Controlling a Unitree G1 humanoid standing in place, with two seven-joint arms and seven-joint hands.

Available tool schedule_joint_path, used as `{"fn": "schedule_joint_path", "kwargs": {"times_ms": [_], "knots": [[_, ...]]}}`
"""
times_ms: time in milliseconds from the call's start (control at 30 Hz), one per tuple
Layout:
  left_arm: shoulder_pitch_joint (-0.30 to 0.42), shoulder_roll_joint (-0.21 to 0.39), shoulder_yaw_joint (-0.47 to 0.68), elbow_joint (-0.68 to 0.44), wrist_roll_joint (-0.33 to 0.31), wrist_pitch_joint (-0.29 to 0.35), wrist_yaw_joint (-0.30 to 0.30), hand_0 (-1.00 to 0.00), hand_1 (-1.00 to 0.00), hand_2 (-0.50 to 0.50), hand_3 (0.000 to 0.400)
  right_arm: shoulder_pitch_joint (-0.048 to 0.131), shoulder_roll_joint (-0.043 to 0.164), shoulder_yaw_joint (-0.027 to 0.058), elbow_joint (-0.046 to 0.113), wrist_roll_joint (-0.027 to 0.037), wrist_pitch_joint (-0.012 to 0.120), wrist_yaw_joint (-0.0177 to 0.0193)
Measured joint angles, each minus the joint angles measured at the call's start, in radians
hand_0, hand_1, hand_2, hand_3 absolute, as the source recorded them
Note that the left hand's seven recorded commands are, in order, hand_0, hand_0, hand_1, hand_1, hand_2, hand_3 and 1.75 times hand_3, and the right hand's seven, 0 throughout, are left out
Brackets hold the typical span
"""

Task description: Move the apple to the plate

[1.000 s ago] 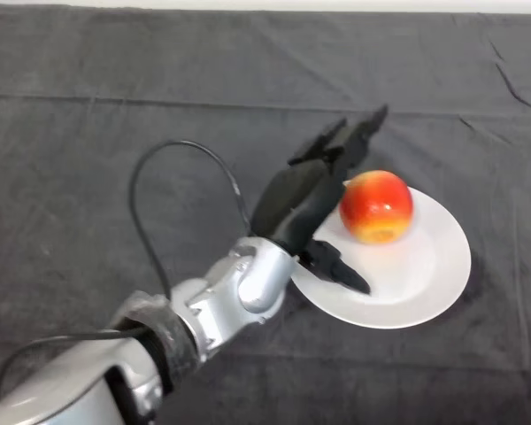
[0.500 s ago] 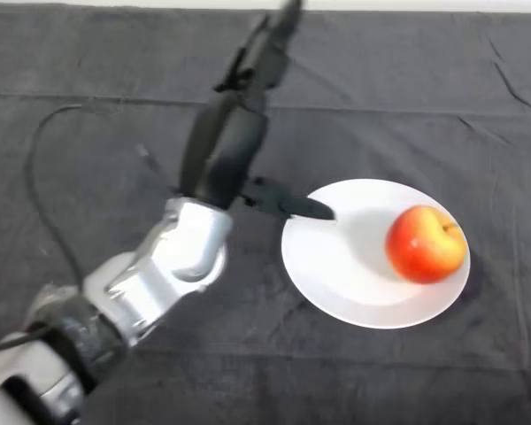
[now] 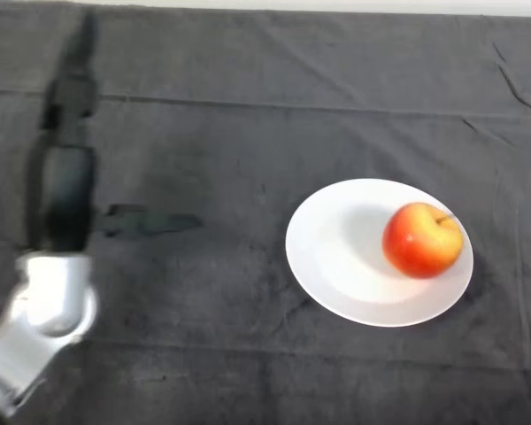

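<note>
My left hand (image 3: pixel 66 190) sits at the far left edge of the view, fingers stretched straight up and away from me, thumb jutting out to the right, holding nothing. To its right lies a broad stretch of dark cloth (image 3: pixel 221 133). Well beyond that, far right of my hand, the white plate (image 3: pixel 336 257) carries the apple (image 3: pixel 422 240) on its right side, near the rim.

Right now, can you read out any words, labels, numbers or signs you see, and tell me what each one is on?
None: no text, label, number or sign shows anywhere.
Apple: no sticker or mark.
Plate: plain white, no print.
Cloth: plain dark, nothing written.
Left hand and arm: no marking that can be read.
</note>
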Motion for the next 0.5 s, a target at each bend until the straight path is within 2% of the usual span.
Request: {"fn": "schedule_joint_path", "kwargs": {"times_ms": [133, 233, 500], "knots": [[0.071, 0.026, 0.075, 0.003, -0.001, -0.045, 0.018, 0.0, 0.0, 0.0, 0.0, 0.0, 0.0, -0.0006, 0.0, -0.0001, 0.0, 0.0], [0.099, 0.035, 0.138, 0.022, -0.006, -0.083, 0.029, 0.0, 0.0, 0.0, 0.0, 0.0, 0.0, -0.0007, 0.0, 0.0, 0.0, 0.0], [0.108, 0.044, 0.258, 0.117, -0.022, -0.116, 0.047, 0.0, 0.0, 0.0, 0.0, 0.0, 0.0, -0.0006, 0.0, -0.0001, 0.0, 0.0]]}}
